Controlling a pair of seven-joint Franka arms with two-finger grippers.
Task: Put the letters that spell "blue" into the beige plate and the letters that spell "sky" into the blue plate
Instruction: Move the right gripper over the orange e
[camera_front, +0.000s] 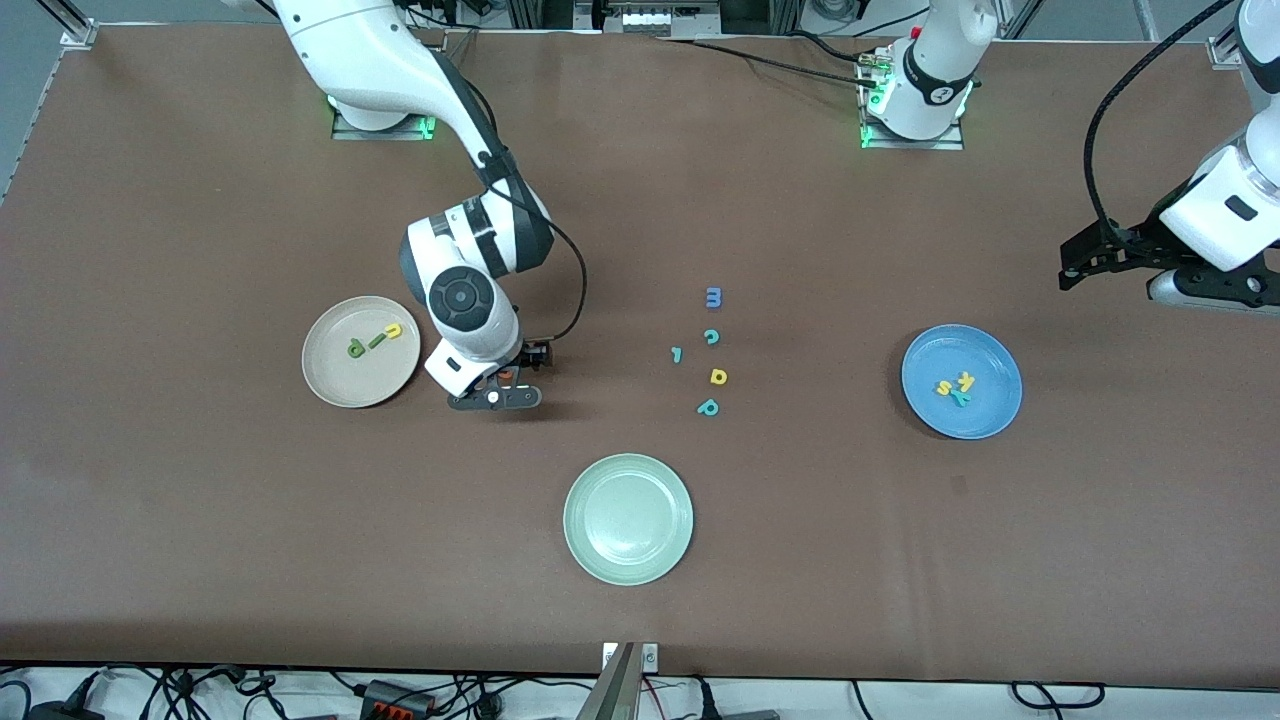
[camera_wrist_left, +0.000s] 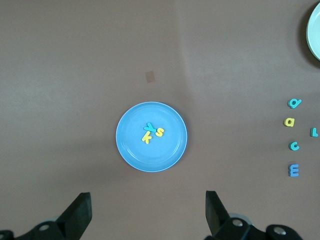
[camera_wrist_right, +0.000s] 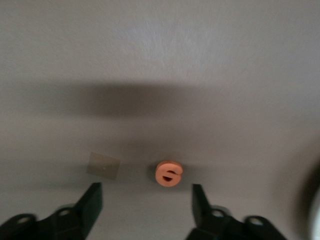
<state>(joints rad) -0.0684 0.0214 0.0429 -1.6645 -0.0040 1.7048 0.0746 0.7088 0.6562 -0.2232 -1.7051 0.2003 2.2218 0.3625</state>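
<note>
The beige plate (camera_front: 360, 351) is seen toward the right arm's end of the table, with the green b (camera_front: 356, 348), green l (camera_front: 376, 340) and yellow u (camera_front: 393, 330) lying in it. Just beside that plate the right gripper (camera_front: 497, 385) is held low over the table, its fingers (camera_wrist_right: 92, 200) spread with the orange e (camera_wrist_right: 168, 173) lying flat on the table between them, apart from both. A pale green plate (camera_front: 628, 518) is set nearest the front camera, near the middle. Farther from the camera than it, five loose letters are grouped: a blue m (camera_front: 713, 297), teal c (camera_front: 711, 337), small teal hooked bar (camera_front: 677, 354), yellow looped letter (camera_front: 718, 376) and teal looped letter (camera_front: 708, 407). The blue plate (camera_front: 962, 381) is found toward the left arm's end, holding the yellow s (camera_wrist_left: 159, 132), yellow k (camera_wrist_left: 146, 137) and teal y (camera_wrist_left: 149, 127) bunched together. The left gripper (camera_wrist_left: 148, 210) waits in the air near the blue plate, its fingers spread wide with nothing in them.
</note>
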